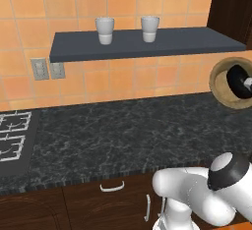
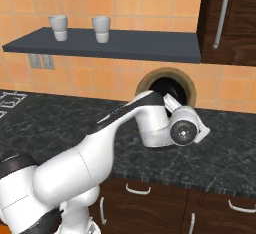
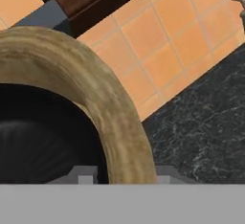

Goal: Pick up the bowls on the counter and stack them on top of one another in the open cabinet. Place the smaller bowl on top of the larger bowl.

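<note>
hand (image 3: 122, 173) clamped on wooden bowl (image 3: 103, 94) rim, bowl tipped upright, off counter (image 1: 123, 130).

Held up tilted, the wooden bowl (image 2: 186, 84), rim toward the camera, just below the grey shelf (image 2: 130, 45), behind the arm (image 2: 125, 123).

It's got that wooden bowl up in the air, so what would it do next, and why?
Probably lift it up and right toward the cabinet. The gripper appears to pinch the wooden bowl's rim, holding it tilted on edge above the counter, below the shelf, so it is still lower than the cabinet.
</note>
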Motion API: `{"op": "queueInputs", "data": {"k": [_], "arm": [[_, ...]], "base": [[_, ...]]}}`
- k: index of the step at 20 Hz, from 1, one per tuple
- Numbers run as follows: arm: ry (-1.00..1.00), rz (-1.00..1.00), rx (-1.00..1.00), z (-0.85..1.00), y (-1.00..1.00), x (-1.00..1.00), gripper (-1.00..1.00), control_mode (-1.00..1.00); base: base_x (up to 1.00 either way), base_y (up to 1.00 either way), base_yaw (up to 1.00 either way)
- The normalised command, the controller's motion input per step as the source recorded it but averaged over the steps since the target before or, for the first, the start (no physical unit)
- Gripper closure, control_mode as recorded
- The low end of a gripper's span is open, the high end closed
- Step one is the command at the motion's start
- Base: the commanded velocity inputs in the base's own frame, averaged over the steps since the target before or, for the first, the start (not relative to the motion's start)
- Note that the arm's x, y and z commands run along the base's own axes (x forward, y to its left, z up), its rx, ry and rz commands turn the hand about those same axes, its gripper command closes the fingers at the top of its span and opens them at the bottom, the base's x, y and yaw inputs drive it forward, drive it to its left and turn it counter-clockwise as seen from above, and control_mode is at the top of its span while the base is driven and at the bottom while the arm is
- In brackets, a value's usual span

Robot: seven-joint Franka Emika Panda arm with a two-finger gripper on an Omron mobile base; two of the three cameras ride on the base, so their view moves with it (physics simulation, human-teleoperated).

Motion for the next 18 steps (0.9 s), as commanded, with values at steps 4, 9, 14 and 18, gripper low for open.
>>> {"op": "queueInputs", "data": {"k": [4,9,14,18], "arm": [[-0.09,0.0,0.09,1.0,0.0,0.11,1.0,-1.0],[0.0,0.0,0.08,1.0,0.0,0.36,1.0,-1.0],[0.04,0.0,0.05,1.0,0.06,0.51,1.0,-1.0],[0.25,0.0,0.0,0.46,0.54,0.97,1.0,-1.0]], "base": [[0.0,0.0,0.0],[0.0,0.0,0.0],[0.0,0.0,0.0],[0.0,0.0,0.0]]}}
